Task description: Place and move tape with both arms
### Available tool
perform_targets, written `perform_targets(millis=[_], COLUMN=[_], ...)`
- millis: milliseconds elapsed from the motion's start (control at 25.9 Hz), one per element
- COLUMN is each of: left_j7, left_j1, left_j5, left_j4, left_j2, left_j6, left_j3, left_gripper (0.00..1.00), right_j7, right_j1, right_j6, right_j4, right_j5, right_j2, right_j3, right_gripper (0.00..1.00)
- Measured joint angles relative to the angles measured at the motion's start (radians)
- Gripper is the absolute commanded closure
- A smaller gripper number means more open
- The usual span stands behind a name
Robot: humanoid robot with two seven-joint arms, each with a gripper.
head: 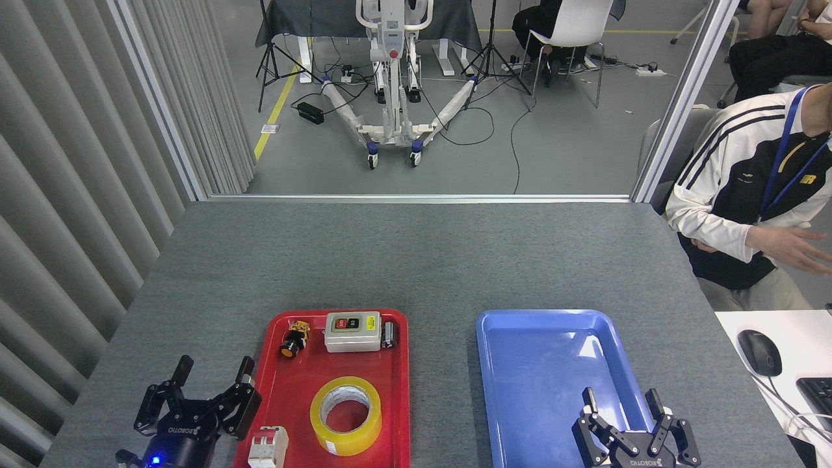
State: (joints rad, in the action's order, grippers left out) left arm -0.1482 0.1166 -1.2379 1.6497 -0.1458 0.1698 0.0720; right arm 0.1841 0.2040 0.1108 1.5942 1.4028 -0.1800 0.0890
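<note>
Hovering at the near left, left gripper (211,383) with fingers spread and holding nothing, just off the left rim of the red tray (398,390)

Hovering at the near right, right gripper (624,403) likewise splayed and empty, over the near end of the blue tray (487,390)

Lying flat in the near half of the red tray, tape (346,416), hole facing up, white core showing inside the yellow ring, well apart from both grippers

Sitting just left of the tape at the tray's near edge, white breaker (268,448), partly cut off by the frame

Resting along the far end of the red tray: small yellow button (294,338) at left, grey switch box (352,331) in the middle, small dark cylinder (389,335) touching the box's right side

Lying side by side on the grey desk (416,260), both trays, red at left and blue at right, a gap between them

Sitting beside the desk's right edge, person (741,195) in a white and black jacket with a blue lanyard, hand stretched out

Lying on a white surface at far right, mouse (759,352)

Standing on the floor beyond the desk, white wheeled frame (392,97)
</note>
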Motion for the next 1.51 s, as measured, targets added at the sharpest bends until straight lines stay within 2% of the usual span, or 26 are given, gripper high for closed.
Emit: perform_targets(millis=[657, 1198, 1507], left_j7=[-0.02, -0.005, 0.001], left_j1=[0.002, 0.007, 0.007], left_j5=[0.019, 0.018, 0.018], left_j4=[-0.008, -0.002, 0.028], left_j2=[0.004, 0.007, 0.007], left_j6=[-0.047, -0.044, -0.204], left_j3=[0.012, -0.008, -0.101], left_gripper=[0.0, 0.0, 0.0], right_j7=[0.001, 0.002, 0.002], right_j1=[0.0, 0.0, 0.0], right_j6=[0.006, 0.006, 0.006], right_j4=[0.0, 0.0, 0.0], right_j5=[0.001, 0.001, 0.001], right_j2=[0.004, 0.004, 0.004], right_j3=[-0.002, -0.002, -0.002], right_gripper=[0.01, 0.01, 0.01])
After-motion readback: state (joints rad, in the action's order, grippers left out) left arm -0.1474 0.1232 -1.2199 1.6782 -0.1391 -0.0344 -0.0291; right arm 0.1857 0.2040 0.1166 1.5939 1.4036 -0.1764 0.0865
